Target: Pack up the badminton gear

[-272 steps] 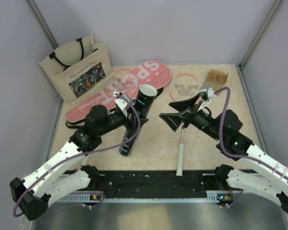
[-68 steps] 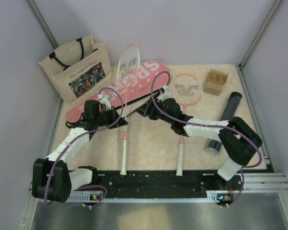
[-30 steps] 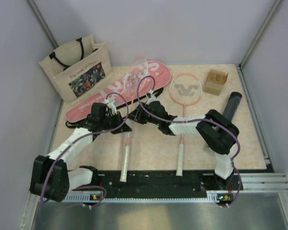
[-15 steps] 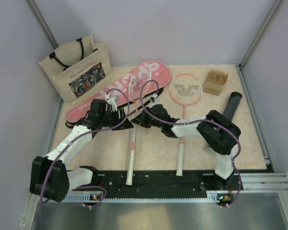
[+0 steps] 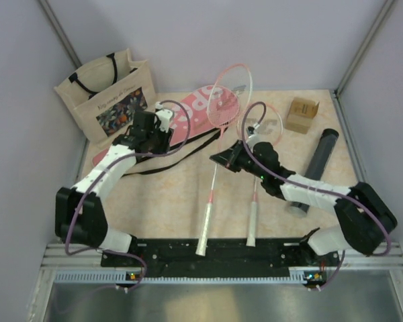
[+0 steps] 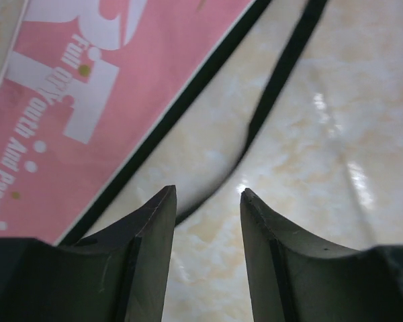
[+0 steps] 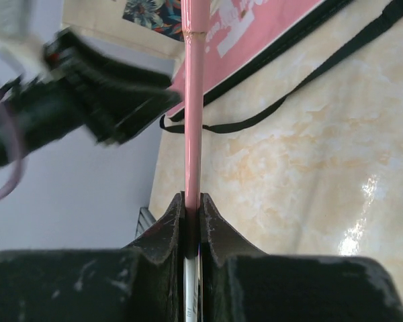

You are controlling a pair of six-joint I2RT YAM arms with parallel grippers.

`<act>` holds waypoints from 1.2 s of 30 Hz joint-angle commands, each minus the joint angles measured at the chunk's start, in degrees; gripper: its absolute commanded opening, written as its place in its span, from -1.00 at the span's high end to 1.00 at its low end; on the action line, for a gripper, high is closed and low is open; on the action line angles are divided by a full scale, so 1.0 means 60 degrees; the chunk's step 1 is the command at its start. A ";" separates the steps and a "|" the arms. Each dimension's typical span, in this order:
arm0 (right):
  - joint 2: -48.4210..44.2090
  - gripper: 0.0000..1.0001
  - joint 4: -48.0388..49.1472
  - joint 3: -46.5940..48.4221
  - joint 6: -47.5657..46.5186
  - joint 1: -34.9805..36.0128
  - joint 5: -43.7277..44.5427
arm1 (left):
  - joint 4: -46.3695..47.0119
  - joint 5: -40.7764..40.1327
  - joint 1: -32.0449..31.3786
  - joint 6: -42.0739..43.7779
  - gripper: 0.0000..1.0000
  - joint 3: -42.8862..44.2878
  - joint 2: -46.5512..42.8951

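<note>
Right gripper (image 5: 220, 158): jaws closed on the shaft of the racket (image 5: 211, 193), between head and handle. The wrist view shows the shaft pinched tight.

Racket axis runs roughly 6 to 12 o'clock with a slight lean. The handle points to 6–7. The head points to 12–1 and is raised over the wide end of the cover (image 5: 191, 115).

Cover lies flat, long axis 8 to 2 o'clock, wide end at 2. The two axes cross, so we judge the next move calls for swinging the racket onto the cover's line. We cannot tell where the cover opens.

Left gripper (image 6: 208, 194): jaws parted and empty, over the strap (image 6: 282, 74) beside the cover's black edge. This is the arm nearer the cover.

Second racket (image 5: 254, 201) lies flat at 3 o'clock of the held one.
</note>
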 commanded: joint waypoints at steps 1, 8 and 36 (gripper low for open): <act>-0.1639 1.00 -0.0783 -0.0128 -0.0916 -0.0158 -0.0220 | -0.0839 -0.2186 0.0014 0.2587 0.06 0.1364 0.2222; -0.3779 1.00 -0.1986 -0.0334 -0.1430 -0.0260 0.0249 | 0.0346 -0.2672 0.0072 0.4349 0.11 0.1819 0.4495; -0.4865 1.00 -0.2281 -0.1168 -0.1534 -0.0260 0.0849 | -0.0312 -0.0433 0.0321 0.1643 1.00 0.2289 0.3753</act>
